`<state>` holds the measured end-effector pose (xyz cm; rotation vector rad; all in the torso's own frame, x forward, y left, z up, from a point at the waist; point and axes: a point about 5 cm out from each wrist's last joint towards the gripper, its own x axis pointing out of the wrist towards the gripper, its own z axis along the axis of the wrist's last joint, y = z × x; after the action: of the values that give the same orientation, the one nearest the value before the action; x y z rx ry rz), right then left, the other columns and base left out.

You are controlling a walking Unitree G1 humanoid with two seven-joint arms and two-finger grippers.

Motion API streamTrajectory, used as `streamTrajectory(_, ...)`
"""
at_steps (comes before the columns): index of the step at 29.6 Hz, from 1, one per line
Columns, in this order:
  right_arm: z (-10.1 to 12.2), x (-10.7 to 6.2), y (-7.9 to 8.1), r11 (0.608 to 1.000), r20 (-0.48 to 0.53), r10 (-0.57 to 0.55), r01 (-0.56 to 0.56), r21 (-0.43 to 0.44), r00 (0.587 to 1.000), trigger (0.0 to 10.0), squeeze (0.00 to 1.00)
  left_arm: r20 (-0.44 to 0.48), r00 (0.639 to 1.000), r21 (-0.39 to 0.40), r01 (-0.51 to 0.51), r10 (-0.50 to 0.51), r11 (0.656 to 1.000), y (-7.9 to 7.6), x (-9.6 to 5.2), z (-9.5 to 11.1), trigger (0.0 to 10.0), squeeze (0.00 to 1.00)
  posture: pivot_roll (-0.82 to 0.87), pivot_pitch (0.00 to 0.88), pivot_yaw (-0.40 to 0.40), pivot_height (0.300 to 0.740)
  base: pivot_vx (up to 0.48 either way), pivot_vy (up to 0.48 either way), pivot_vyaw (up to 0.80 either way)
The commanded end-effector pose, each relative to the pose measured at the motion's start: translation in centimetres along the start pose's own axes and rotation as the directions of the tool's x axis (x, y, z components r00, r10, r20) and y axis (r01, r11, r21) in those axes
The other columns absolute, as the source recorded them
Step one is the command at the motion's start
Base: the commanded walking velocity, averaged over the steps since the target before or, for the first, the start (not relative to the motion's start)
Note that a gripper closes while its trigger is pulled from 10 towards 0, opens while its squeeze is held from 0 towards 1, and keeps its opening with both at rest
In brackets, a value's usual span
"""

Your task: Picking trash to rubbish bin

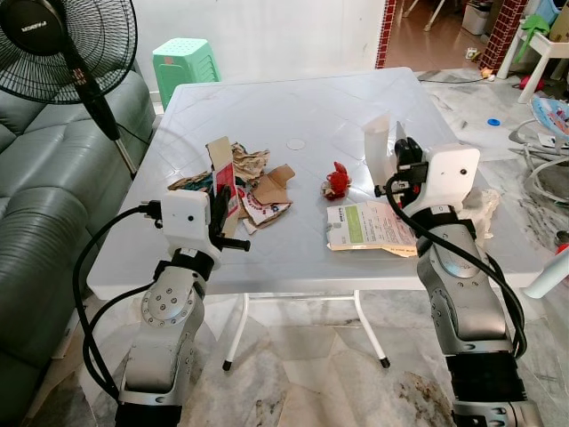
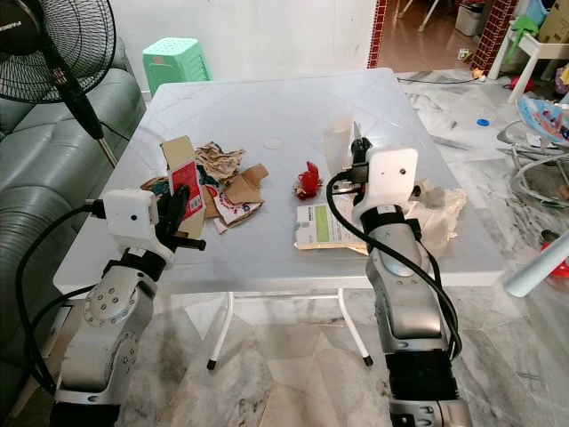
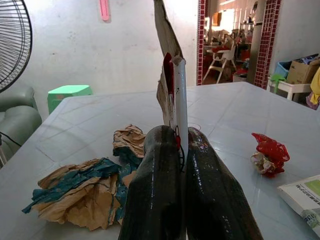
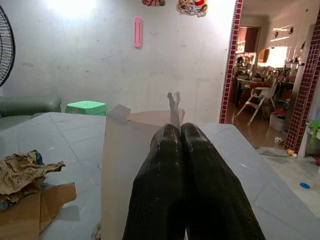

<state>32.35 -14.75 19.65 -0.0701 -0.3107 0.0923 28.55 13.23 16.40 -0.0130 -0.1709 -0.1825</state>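
A red-and-white flattened carton is clamped by the left tool; a pale folded card is gripped by the right tool, both raised near the white plastic counter's front edge.

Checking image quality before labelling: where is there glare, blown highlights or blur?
Right wrist view: wall blown out at the upper edge, doorway bright, fingers soft. Left wrist view: fingers blurred, red wrapper sharp. Left eye view: sharp, soft sheen on the white table.
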Motion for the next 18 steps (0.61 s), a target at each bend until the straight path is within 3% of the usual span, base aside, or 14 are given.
streamTrajectory(1,0.36,0.39,0.02,1.000,0.006,0.007,-0.007,0.005,1.000,10.0,0.00,0.020,1.000,-0.002,-0.013,0.013,1.000,0.27,-0.10,0.42,10.0,0.00,0.03,0.027,0.020,0.740,-0.266,0.000,0.00)
streamTrajectory(18,0.23,0.41,0.10,1.000,0.002,0.005,-0.005,0.012,1.000,10.0,0.00,0.021,1.000,-0.007,-0.009,0.009,1.000,0.16,-0.08,0.43,10.0,0.00,0.03,0.030,0.022,0.740,-0.321,0.000,0.00)
